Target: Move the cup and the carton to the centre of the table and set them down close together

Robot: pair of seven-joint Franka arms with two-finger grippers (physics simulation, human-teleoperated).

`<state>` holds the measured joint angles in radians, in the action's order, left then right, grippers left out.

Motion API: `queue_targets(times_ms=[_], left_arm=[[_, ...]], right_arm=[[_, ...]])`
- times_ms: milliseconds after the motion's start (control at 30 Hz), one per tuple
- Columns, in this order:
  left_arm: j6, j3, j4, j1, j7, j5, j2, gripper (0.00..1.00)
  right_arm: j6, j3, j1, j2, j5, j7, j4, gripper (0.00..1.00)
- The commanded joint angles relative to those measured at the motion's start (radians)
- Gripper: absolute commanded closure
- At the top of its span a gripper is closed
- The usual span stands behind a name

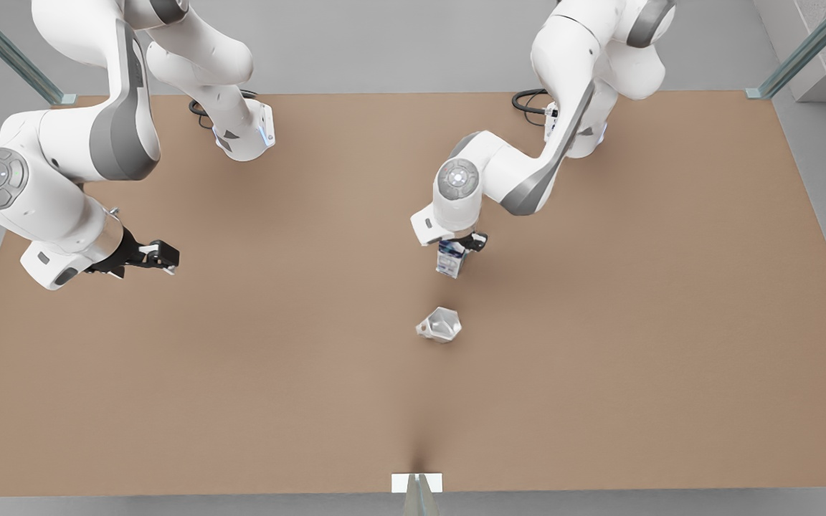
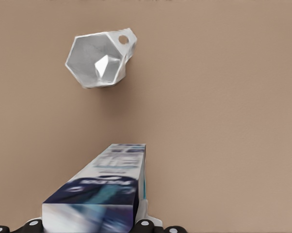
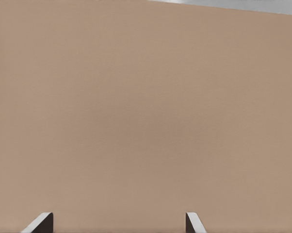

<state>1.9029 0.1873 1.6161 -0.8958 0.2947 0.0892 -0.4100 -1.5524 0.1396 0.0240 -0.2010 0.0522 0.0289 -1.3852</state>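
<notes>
The blue-and-white carton (image 1: 450,263) (image 2: 105,187) stands near the middle of the table (image 1: 635,322), and my left gripper (image 1: 462,246) is shut on its top. Whether its base touches the table I cannot tell. The faceted pale grey cup (image 1: 439,325) (image 2: 100,58) sits upright on the table a short way nearer the front edge than the carton, apart from it, its mouth open upward. My right gripper (image 1: 160,255) (image 3: 118,224) waits over the front view's left side, open, with bare table under its fingertips (image 3: 40,222).
A small white bracket (image 1: 416,482) sits at the middle of the table's front edge. Black cables (image 1: 530,100) lie by the arm bases at the back. Metal posts (image 1: 800,54) stand at the back corners.
</notes>
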Motion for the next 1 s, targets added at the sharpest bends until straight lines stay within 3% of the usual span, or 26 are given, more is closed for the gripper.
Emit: queue_targets(times_ms=[0,267,300,333,600,733,800,867,900,933,967], left_arm=[[0.001,-0.008,-0.019,0.001,0.004,0.079,-0.016,0.39],[0.051,-0.049,-0.122,0.011,0.081,0.118,-0.154,0.37],[0.056,-0.049,-0.122,0.011,0.084,0.119,-0.156,0.03],[0.056,-0.049,-0.122,0.011,0.084,0.119,-0.156,0.0],[0.033,-0.046,-0.162,0.009,0.081,0.116,-0.155,0.0],[-0.301,0.003,-0.363,0.015,0.069,0.095,-0.148,0.0],[-0.395,0.034,-0.4,0.148,-0.139,0.099,-0.136,0.0],[-0.403,0.253,-0.398,0.222,-0.373,0.095,-0.119,0.0],[-0.413,0.178,-0.39,0.343,-0.367,0.07,-0.063,0.0],[-0.432,-0.035,-0.384,0.532,-0.351,-0.063,-0.009,0.0],[-0.435,-0.17,-0.38,0.66,-0.348,-0.118,0.025,0.0]], right_arm=[[0.0,0.0,-0.001,0.0,0.0,0.0,0.0,0.0],[0.0,0.0,0.001,0.0,0.0,0.002,-0.002,0.0],[0.0,0.0,0.001,0.0,0.0,-0.001,0.0,0.0],[0.002,0.0,0.001,0.0,0.0,-0.001,0.0,0.0],[0.002,0.0,0.001,0.0,0.0,0.002,-0.002,0.0],[0.002,0.0,-0.001,-0.001,0.0,0.003,-0.002,0.0],[0.0,0.0,-0.001,-0.001,0.002,0.002,0.0,0.0],[0.002,0.0,0.001,0.0,0.005,-0.004,0.0,0.0],[0.002,0.0,0.004,0.002,0.009,-0.009,0.002,0.0],[0.012,-0.003,0.013,0.003,0.009,-0.012,0.051,0.0],[0.026,-0.003,0.022,0.003,0.008,-0.012,0.055,0.0]])
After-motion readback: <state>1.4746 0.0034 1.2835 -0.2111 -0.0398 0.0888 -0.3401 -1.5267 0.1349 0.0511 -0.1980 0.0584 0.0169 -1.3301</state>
